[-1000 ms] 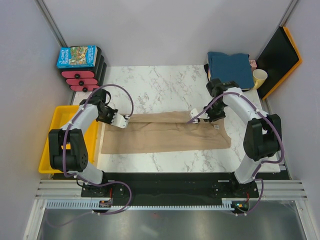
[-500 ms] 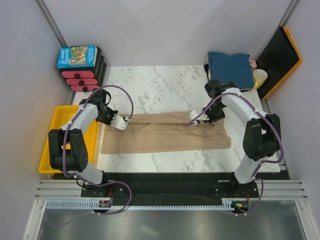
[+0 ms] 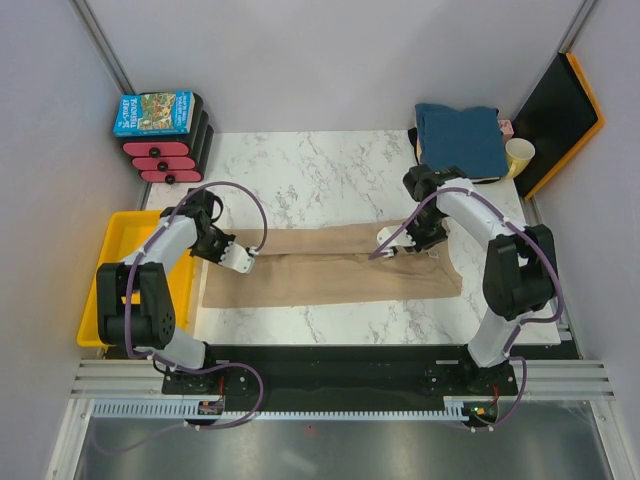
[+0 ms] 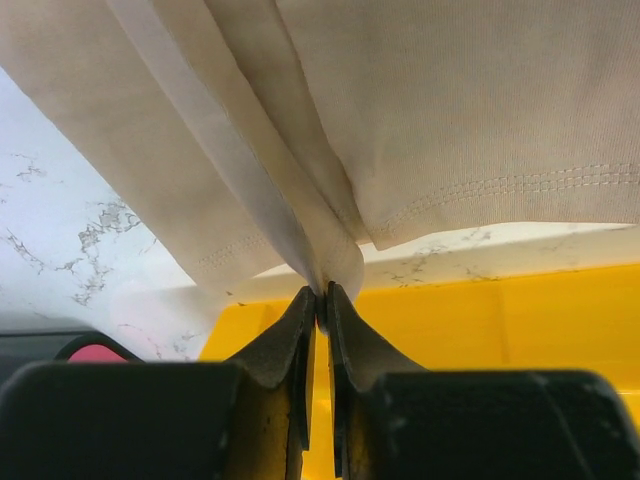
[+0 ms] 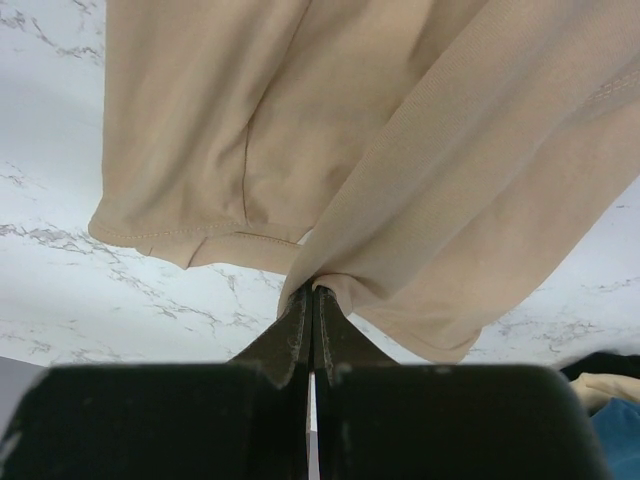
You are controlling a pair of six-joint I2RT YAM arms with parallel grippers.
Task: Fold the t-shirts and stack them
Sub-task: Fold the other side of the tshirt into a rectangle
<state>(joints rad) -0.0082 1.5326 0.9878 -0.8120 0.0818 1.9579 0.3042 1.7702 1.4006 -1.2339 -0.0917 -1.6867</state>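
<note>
A large tan-beige cloth t-shirt (image 3: 330, 268) is showing a fine, matt knit with double-stitched hems, its soft folds draping over a white, grey-veined marble-look tabletop (image 3: 320, 175) that is gleaming smooth. The black plastic fingers (image 4: 285, 335) of the left tool (image 4: 321, 295) and right tool (image 5: 311, 292) are looking matt and hard. A yellow plastic tray (image 3: 115, 245) is shining glossily, while a folded teal-blue cloth t-shirt (image 3: 462, 135) is looking thick and soft.

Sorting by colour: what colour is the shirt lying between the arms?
Tan-beige t-shirt, clearest in the top external view.
</note>
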